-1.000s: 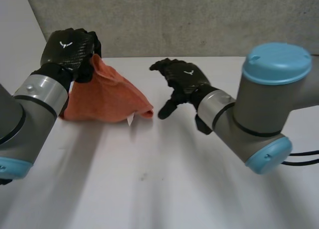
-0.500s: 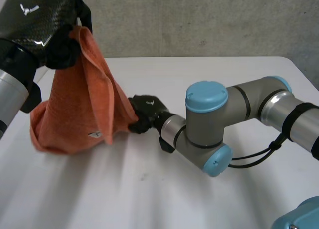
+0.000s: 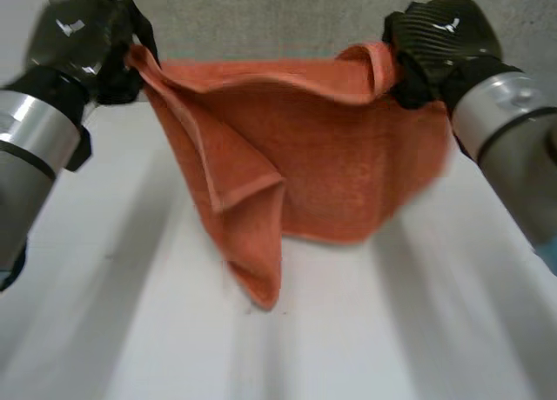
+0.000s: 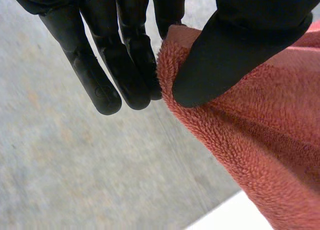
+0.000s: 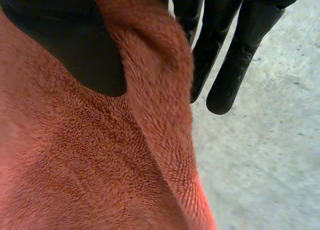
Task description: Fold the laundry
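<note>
1. Above the white table, in the head view, an orange terry towel hangs spread between both hands, in front of a grey wall. The left hand is clamped on one upper corner and the right hand on the other. Each hand's back carries a small white emblem. Near the left hand, a flap of the towel folds over and droops to a point close to the table.
2. At the left wrist, the left hand pinches the towel corner between its thumb and straight fingers. The looped pile shows clearly, with the wall beyond.
3. At the right wrist, the right hand presses its thumb onto the towel, nipping a rolled edge against straight fingers. The wall lies behind.
</note>
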Robot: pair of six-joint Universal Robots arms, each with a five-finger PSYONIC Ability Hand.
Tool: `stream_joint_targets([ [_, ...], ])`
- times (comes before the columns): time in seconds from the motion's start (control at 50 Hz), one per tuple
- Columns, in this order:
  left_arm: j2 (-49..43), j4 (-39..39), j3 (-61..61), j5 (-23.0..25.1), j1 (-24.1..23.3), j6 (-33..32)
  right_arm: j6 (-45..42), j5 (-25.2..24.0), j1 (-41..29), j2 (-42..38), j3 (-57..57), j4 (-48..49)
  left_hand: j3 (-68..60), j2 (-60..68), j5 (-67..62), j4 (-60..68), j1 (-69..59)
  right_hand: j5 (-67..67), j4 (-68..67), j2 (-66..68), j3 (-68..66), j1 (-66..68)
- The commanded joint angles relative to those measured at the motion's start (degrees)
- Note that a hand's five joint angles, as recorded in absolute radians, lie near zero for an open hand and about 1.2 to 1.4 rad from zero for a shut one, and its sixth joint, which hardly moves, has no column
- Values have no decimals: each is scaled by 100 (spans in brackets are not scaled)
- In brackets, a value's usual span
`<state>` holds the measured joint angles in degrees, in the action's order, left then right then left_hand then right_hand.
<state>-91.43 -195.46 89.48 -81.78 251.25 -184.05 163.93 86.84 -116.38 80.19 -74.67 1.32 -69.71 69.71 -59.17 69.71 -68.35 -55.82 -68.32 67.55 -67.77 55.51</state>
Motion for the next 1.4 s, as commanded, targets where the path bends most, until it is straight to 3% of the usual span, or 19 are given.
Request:
stream_joint_targets([
  [0.02, -1035, -44, 8, 13, -287, -61, -660, -18, -69, 243, -1110, -509, -1029, 1029, -1083, 1029, -1165, -1418, -1168, 1245, -1223, 2449],
  [0.08, -1588, -132, -63, 13, -340, -96, -669, -18, -69, 93, -1190, -580, -1029, 1029, -1083, 1029, -1165, -1418, -1168, 1245, -1223, 2449],
  [0.12, -2113, -141, -203, 22, -357, -157, -678, -27, -69, -432, -1129, -676, -1029, 1029, -1083, 1029, -1165, 1034, 1284, -1207, 1229, -3],
  [0.14, -2116, -141, -203, 22, -357, -158, -678, -27, -69, -434, -1129, -677, -1029, 1029, -1083, 1029, -1165, 1048, 1298, -1222, 1244, -18],
  [0.18, -2291, -106, -265, 22, -366, -201, -722, -18, -69, -802, -919, -782, -1029, 1029, -1083, 1029, -1165, 4112, 4362, -4286, 4307, -3082],
  [0.2, -2405, -80, -282, 22, -366, -236, -722, -18, -69, -804, -918, -782, -1029, 1029, -1083, 1029, -1165, 4127, 4377, -4300, 4322, -3096],
  [0.24, -2441, -44, -247, 31, -366, -263, -775, -1, -16, -839, -839, -879, 78, -79, 25, -79, -57, 4446, 4696, -4620, 4642, -3416],
  [0.28, -2406, 95, -169, 92, -384, -263, -775, -61, 36, -839, -769, -967, 2592, -2593, 2538, -2593, 2456, 5281, 5531, -5455, 5477, -4251],
  [0.3, -2406, 96, -168, 92, -384, -263, -784, -80, 63, -839, -777, -1002, 2602, -2603, 2548, -2603, 2466, 5582, 5832, -5755, 5777, -4551],
  [0.4, -1898, 640, 25, 198, -516, -263, -950, -132, 54, -795, -795, -1072, 5757, -5758, 5703, -5758, 5622, 5582, 5832, -5755, 5777, -4551],
  [0.52, -1509, 1019, 113, 127, -542, -184, -1724, -546, 37, -426, -865, -1090, 5815, -5815, 5761, -5815, 5679, 5582, 5832, -5755, 5777, -4551],
  [0.56, -1229, 1133, 183, 101, -542, -132, -2205, -1044, -7, -312, -883, -1125, 5865, -5866, 5811, -5866, 5729, 5582, 5832, -5755, 5777, -4551],
  [0.7, -895, 1177, 420, -249, -498, 517, -2392, -1644, -217, -678, -682, -1475, 5848, -5849, 5795, -5849, 5713, 5405, 5655, -5579, 5600, -4375],
  [0.88, -859, 1212, 868, -1181, -507, 1292, -2427, -1653, -930, -1962, 92, -2030, 5832, -5832, 5778, -5832, 5696, 5087, 5338, -5261, 5283, -4057],
  [1.1, -1587, 1160, 545, -1270, -560, 1933, -2532, -1425, -983, -2991, 725, -2013, 5362, -5363, 5309, -5363, 5227, 2653, 2903, -2827, 2848, -1623],
  [1.12, -1588, 1160, 544, -1270, -560, 1934, -2533, -1425, -983, -2992, 726, -2013, 5360, -5361, 5307, -5361, 5225, 2646, 2897, -2820, 2842, -1616],
  [1.16, -1738, 1186, 421, -1253, -560, 2084, -2629, -1162, -983, -3036, 822, -1987, 5259, -5260, 5206, -5260, 5124, 337, 587, -511, 532, 693],
  [1.22, -1975, 1274, 245, -1235, -568, 2383, -2586, -933, -948, -2888, 814, -1768, 4553, -4554, 4499, -4554, 4418, -1412, -1162, 1238, -1216, 2442],
  [1.4, -2440, 1336, -88, -1252, -577, 2673, -2383, -827, -877, -2104, 189, -1002, 3311, -3312, 3257, -3312, 3176, -1418, -1168, 1245, -1223, 2449],
])
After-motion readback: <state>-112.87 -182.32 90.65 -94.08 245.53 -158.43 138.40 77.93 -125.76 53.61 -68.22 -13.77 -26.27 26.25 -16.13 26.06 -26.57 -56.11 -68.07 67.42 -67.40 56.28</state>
